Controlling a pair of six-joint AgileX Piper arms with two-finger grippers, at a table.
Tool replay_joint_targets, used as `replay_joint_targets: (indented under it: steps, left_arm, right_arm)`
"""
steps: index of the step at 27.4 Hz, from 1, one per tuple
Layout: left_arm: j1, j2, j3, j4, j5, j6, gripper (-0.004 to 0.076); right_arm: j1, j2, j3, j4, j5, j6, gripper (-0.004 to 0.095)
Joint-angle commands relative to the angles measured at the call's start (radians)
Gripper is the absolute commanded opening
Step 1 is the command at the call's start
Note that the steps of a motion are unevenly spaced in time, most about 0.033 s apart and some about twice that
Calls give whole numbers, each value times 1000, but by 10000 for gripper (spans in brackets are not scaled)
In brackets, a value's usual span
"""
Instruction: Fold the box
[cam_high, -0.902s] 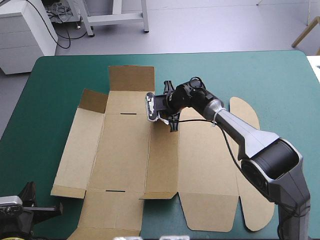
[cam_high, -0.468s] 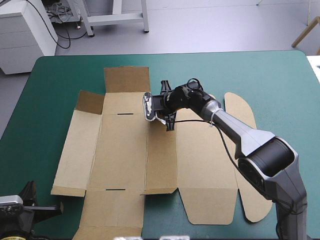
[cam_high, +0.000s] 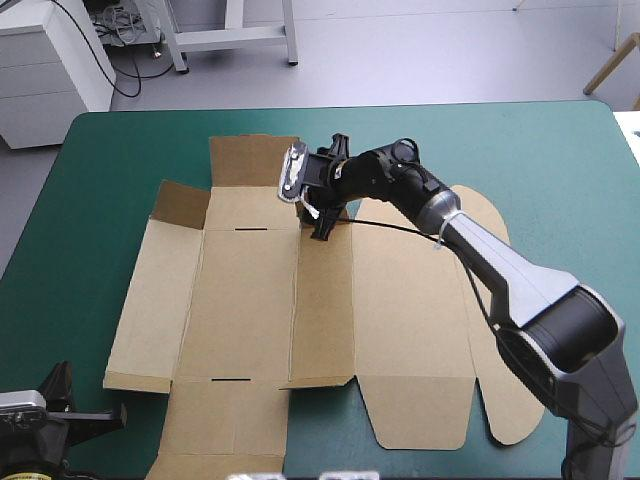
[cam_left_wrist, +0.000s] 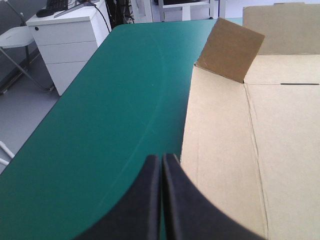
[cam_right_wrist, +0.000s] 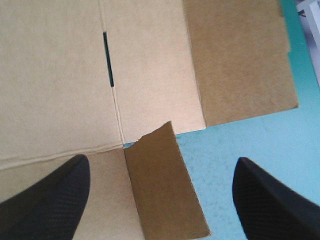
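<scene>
**A:** Where does everything sit?

**B:** The teal-green table cover (cam_high: 520, 150) carries the box (cam_high: 400, 320), a flat cut sheet of brown board spread across the left, middle and right. Nearly every panel lies down. Brown flaps along the far edge stand up.

**A:** And the arms?

**B:** The right gripper (cam_right_wrist: 161, 162) hangs over the box's far edge with its 2 black fingers wide apart. A small brown board tab (cam_right_wrist: 162, 190) sits between them and looks lifted off the cover. The left gripper (cam_left_wrist: 161, 160) waits near the box's near-left corner, its 2 fingers pressed together on nothing.

**A:** So how should this step be done?

**B:** I'd judge the tab is the target. Centre it between the fingers and pinch the tab alone, not the panel beside it. Then turn it about its own crease, the one in line with the thin dark slot (cam_right_wrist: 107, 57). Move slowly, because the loose sheet could slide. The idle arm could press down and pin it.
</scene>
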Motion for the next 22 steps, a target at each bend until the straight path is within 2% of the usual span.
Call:
replay_joint_targets:
  steps: [1, 3, 5, 9, 10, 13, 16, 17, 18, 19, 20, 22]
  left_arm:
    - [-5, -18, -22, 2, -82, -7, -10]
    - [-5, -18, -22, 2, -82, -7, -10]
    - [-5, -18, -22, 2, -82, -7, -10]
    - [-5, -18, -22, 2, -82, -7, -10]
    - [-5, -18, -22, 2, -82, -7, -8]
    - [-5, -18, -22, 2, -82, -7, 55]
    - [-5, -18, -22, 2, -80, -7, 258]
    - [-5, -18, -22, 3, -80, -7, 469]
    - [-5, -18, -22, 3, -80, -9, 569]
    - [-5, -18, -22, 8, -80, -14, 712]
    - [-5, -18, -22, 6, -80, -19, 735]
    - [-5, -18, -22, 6, -80, -24, 728]
  right_arm:
    - [0, -123, -39, -3, 0, 178, 715]
    - [0, -142, -39, -31, 16, 230, 640]
    - [0, -160, -39, -79, 30, 304, 489]
    - [-6, -181, -39, -217, 74, 583, 36]
    - [-13, -185, -39, -260, 105, 684, -11]
    - [-40, -202, -31, -356, 210, 870, 0]
    - [-76, -250, 30, -356, 241, 905, 0]
    - [-93, -318, 114, -356, 211, 935, 0]
    - [-100, -360, 175, -358, 181, 956, 0]
    - [-122, -447, 314, -353, 116, 978, 0]
    - [-131, -500, 387, -353, 89, 992, 0]
    - [-141, -599, 514, -353, 52, 1017, 0]
